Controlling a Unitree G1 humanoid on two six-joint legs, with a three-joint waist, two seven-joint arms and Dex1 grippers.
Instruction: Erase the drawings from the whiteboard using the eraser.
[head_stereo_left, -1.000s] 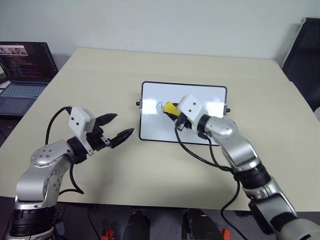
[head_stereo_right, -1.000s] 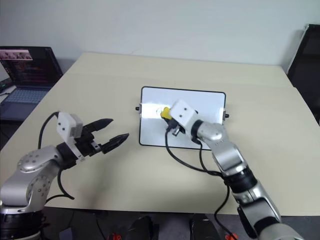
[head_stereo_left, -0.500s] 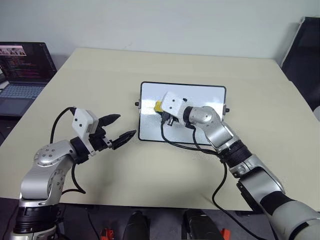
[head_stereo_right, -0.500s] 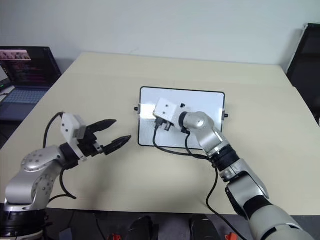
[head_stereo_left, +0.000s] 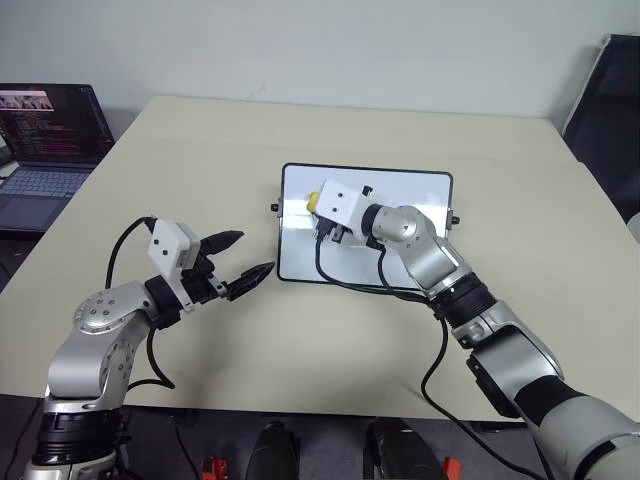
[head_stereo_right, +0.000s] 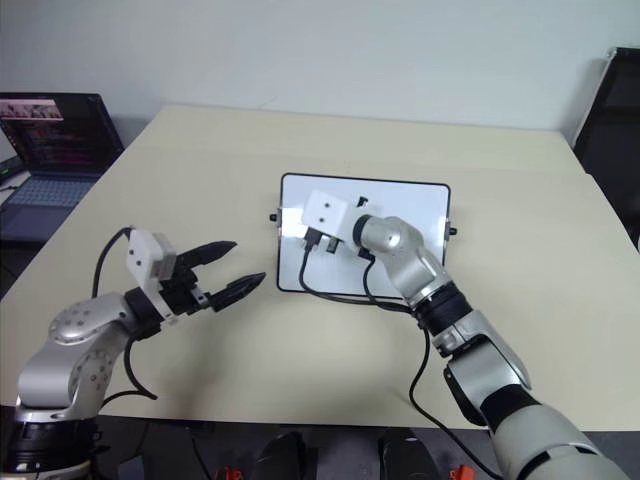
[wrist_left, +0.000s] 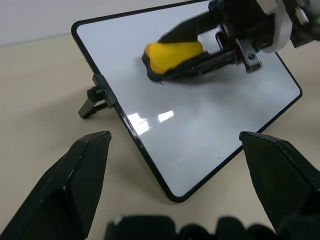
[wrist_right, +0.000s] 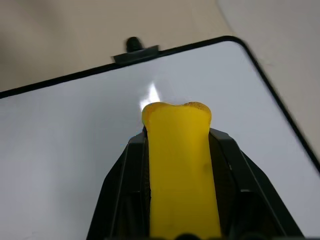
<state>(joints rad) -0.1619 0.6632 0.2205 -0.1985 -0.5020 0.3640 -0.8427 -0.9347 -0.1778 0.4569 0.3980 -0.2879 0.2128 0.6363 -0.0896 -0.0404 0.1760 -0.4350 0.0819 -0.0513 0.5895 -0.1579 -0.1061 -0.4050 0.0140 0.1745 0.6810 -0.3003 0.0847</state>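
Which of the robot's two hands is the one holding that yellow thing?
The right gripper: its jaws are shut on the yellow eraser over the whiteboard. The left gripper hangs open beside the board.

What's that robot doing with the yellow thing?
The robot is wiping a whiteboard that lies on a beige table. Its right gripper has its jaws shut on a yellow eraser and presses it to the board near the board's left end. The left gripper hovers over the table beside the board with its jaws open, holding nothing. The part of the board that shows looks white; no drawing can be made out. A laptop sits off to the left.
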